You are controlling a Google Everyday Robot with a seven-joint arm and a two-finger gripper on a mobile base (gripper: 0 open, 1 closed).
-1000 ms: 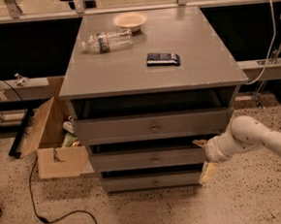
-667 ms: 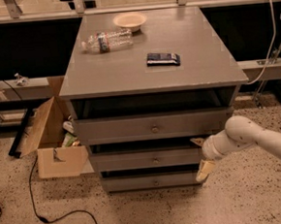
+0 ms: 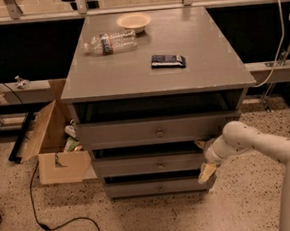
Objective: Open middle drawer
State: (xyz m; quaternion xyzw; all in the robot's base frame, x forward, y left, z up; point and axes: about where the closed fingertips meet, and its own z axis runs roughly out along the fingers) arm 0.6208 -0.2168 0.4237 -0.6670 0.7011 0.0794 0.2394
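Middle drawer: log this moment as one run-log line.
target: middle drawer | gripper: at its front's right end, off the central knob | cabinet top: bottle, bowl, dark packet

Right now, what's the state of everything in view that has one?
Top drawer: looks partly open.
Middle drawer: looks shut, not yet pulled.
Bottom drawer: looks shut.
Gripper: open, at the middle drawer's right end.
Bottle: lying on its side.
Bowl: upright.
Packet: lying flat.
Box: on the floor, flaps open.
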